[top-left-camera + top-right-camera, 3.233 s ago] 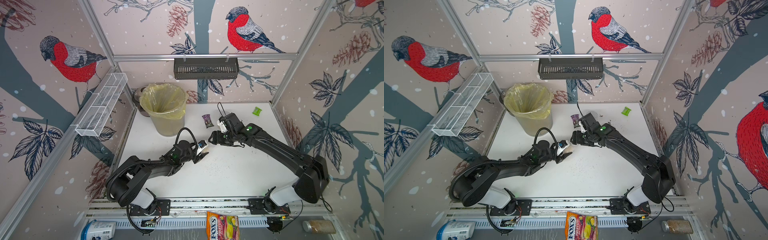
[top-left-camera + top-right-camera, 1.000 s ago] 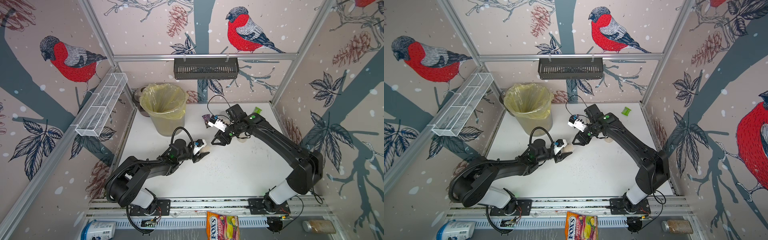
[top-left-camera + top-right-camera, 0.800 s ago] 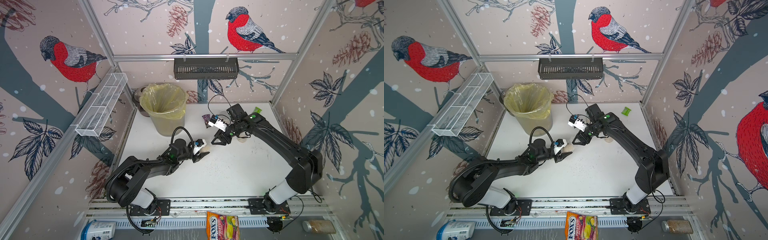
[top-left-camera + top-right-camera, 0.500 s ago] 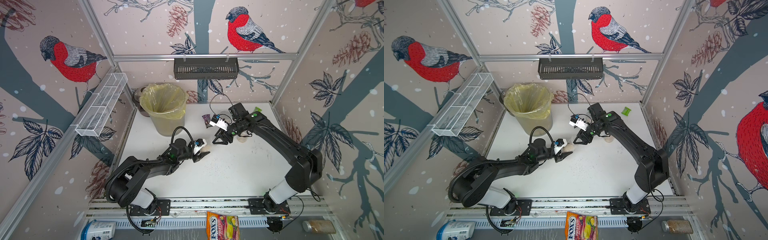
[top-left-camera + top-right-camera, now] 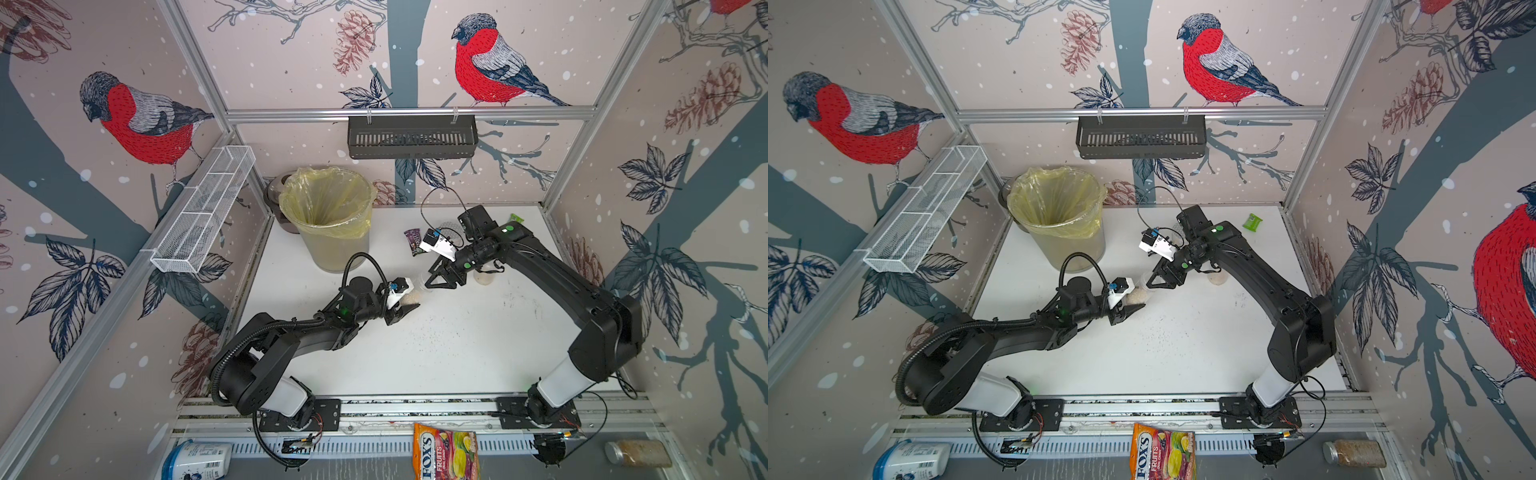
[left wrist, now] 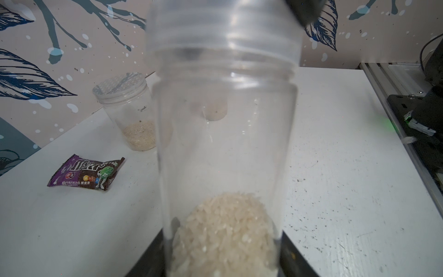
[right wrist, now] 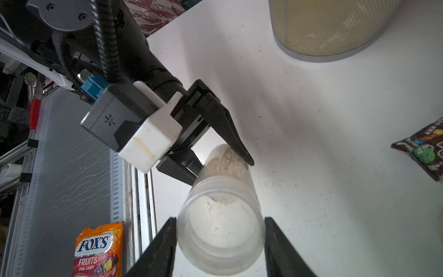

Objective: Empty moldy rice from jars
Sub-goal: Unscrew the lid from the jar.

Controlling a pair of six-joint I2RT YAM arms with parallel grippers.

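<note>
Clear jars [image 6: 223, 144], three; tools [image 7: 220, 220], two.

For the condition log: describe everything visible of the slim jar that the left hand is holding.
The slim clear jar looks like plastic, cylindrical, with a ridged neck and a clear round lid still on. Pale rice fills only its base end. The left hand clamps that base; the right hand grips the lid from both sides. It is held tilted over the white table.

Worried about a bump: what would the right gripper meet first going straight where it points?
The clear lid of the jar, already between its fingers; the left gripper holds that jar's base.
</note>
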